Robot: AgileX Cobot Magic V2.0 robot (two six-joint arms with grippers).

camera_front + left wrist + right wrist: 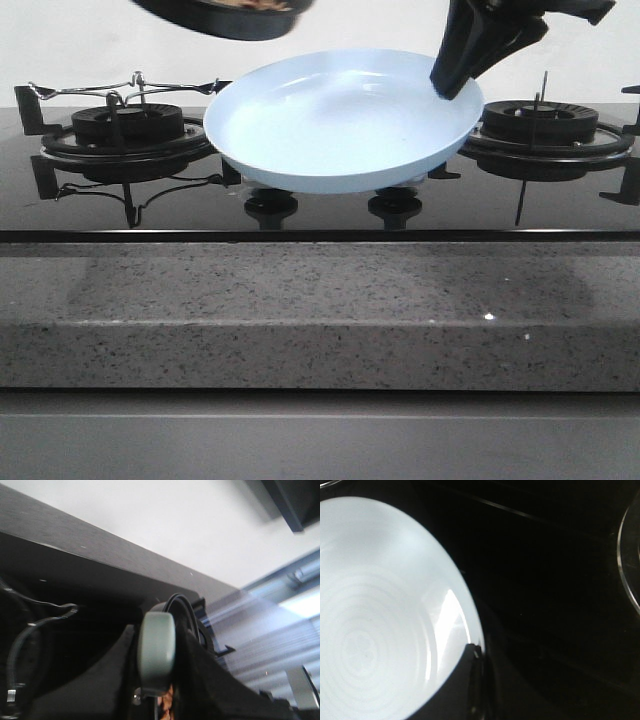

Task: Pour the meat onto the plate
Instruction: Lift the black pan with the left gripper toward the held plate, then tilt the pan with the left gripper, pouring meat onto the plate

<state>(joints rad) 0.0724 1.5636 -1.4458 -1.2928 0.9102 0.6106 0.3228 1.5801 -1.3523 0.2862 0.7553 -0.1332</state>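
The pale-blue plate [340, 125] hangs a little above the middle of the black stove, between the two burners, and it is empty. My right gripper [452, 88] is shut on its right rim. In the right wrist view the plate [375, 620] fills one side and a dark finger [467, 685] lies over its rim. A black frying pan [225, 15] hangs high above the plate's far left edge, with light-brown meat [262, 4] just showing over its rim. My left gripper [157, 652] is shut on the pan's grey-green handle [156, 645]; a bit of meat [167, 700] shows below it.
A left burner [125, 130] and a right burner [545, 125] with black grates flank the plate. Two black knobs [270, 205] sit under its front edge. A speckled grey stone counter edge [320, 310] runs along the front.
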